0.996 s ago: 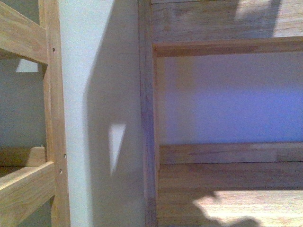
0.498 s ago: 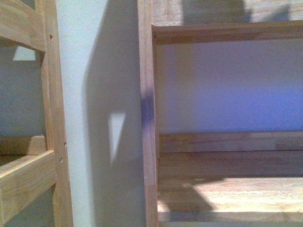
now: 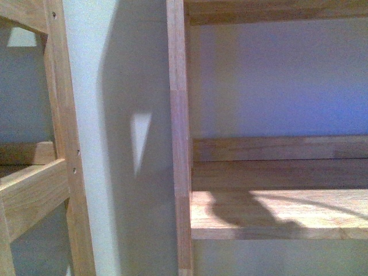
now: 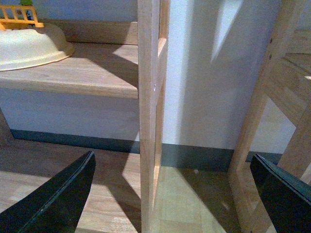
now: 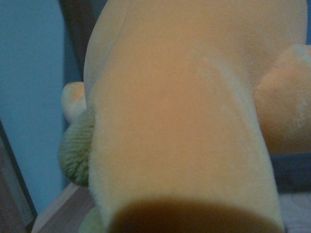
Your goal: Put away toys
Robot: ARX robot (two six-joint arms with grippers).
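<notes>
Left fingers: you had them spread wide; the two dark fingers (image 4: 53, 199) sat at opposite lower corners of the left wrist view with nothing between them. The midpoint of the left gripper (image 4: 170, 204) fell over the floor (image 4: 184, 194) beside a wooden upright (image 4: 148, 121).

Right fingers: you could not see them in any view, so whether they were spread or pinching cannot be told.

Plush toy: the orange-yellow plush toy (image 5: 180, 111) filled almost the whole right wrist view, pressed very close to the lens. A small pale nub (image 5: 73, 99) stuck out at one side, a ribbed green patch (image 5: 77, 150) lay just beside it, and a deeper orange bulge (image 5: 286, 107) showed on the other side. What carried the toy was hidden.

Behind the toy: a blue wall (image 5: 34, 97) and a strip of wooden surface (image 5: 63, 208).

Shelf unit: in your front view a wooden post (image 3: 179, 144) stood upright, with a bare shelf board (image 3: 276, 215) to its right, partly sunlit and crossed by a shadow.

Second frame: further left, another wooden frame (image 3: 57, 138) stood against the pale wall (image 3: 115, 115).

Lower shelf: in the left wrist view a cream bowl-shaped object (image 4: 31, 46) rested on a shelf (image 4: 87, 73), with an orange plastic piece (image 4: 19, 17) on top of it.
</notes>
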